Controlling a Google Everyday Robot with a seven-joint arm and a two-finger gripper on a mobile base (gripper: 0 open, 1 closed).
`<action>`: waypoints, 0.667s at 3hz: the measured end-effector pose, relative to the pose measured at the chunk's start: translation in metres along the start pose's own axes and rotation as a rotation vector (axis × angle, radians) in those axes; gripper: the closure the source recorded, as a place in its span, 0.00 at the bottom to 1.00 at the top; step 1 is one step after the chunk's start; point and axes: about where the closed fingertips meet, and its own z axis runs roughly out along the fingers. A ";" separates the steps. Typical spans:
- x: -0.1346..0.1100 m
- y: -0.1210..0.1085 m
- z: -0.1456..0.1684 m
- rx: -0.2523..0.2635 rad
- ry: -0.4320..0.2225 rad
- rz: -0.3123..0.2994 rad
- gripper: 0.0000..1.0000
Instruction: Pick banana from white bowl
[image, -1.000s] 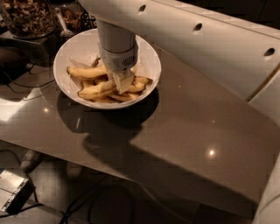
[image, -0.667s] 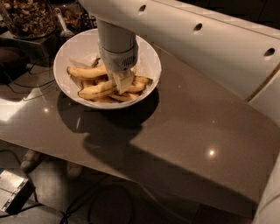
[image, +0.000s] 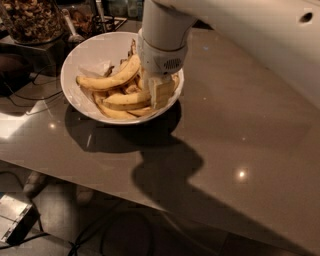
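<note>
The white bowl (image: 75, 62) stands on the far left part of the brown table and holds several bananas. The banana (image: 107, 79), long and gently curved, lies across the top of the pile, its right end rising toward my wrist. Shorter bananas (image: 125, 98) lie below it. My gripper (image: 160, 94) reaches down into the right side of the bowl, among the bananas and next to the long banana's right end. The white wrist hides the bowl's right inner wall.
A glass jar of brown granola (image: 31, 20) and a metal utensil (image: 72, 31) stand behind the bowl at the far left. Cables run by the table's left edge. A grey box (image: 15, 217) lies on the floor below. The glossy table (image: 250, 130) stretches to the right.
My wrist has shifted to the right and slightly up over the bowl. The long banana now shows along more of its length on top of the pile.
</note>
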 end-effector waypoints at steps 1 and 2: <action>0.001 0.015 -0.020 0.030 -0.060 0.064 1.00; 0.000 0.036 -0.044 0.043 -0.083 0.109 1.00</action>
